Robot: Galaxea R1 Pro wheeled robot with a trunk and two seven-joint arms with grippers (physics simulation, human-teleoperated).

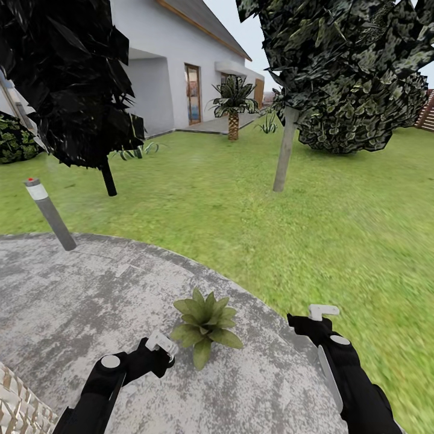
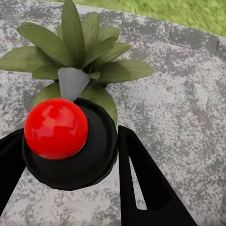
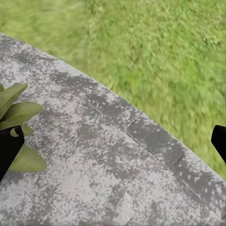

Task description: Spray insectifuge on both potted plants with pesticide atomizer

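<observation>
One potted plant (image 1: 205,322), a small rosette of pointed green leaves, stands on the grey stone patio (image 1: 90,301) between my two grippers; its pot is hidden under the leaves. My left gripper (image 1: 160,346) sits just left of it, shut on the pesticide atomizer (image 2: 89,155). In the left wrist view the atomizer is seen end-on as a round black top bearing a red ball, with a grey pointed tip toward the plant (image 2: 80,52). My right gripper (image 1: 323,313) hangs open and empty right of the plant, over the patio's edge (image 3: 155,141).
A grey bollard lamp (image 1: 51,214) with a red dot leans at the patio's far left rim. Lawn (image 1: 337,229) spreads beyond, with two tree trunks (image 1: 283,157), a palm (image 1: 233,108) and a white house (image 1: 169,72). Wicker shows at the bottom left corner (image 1: 18,404).
</observation>
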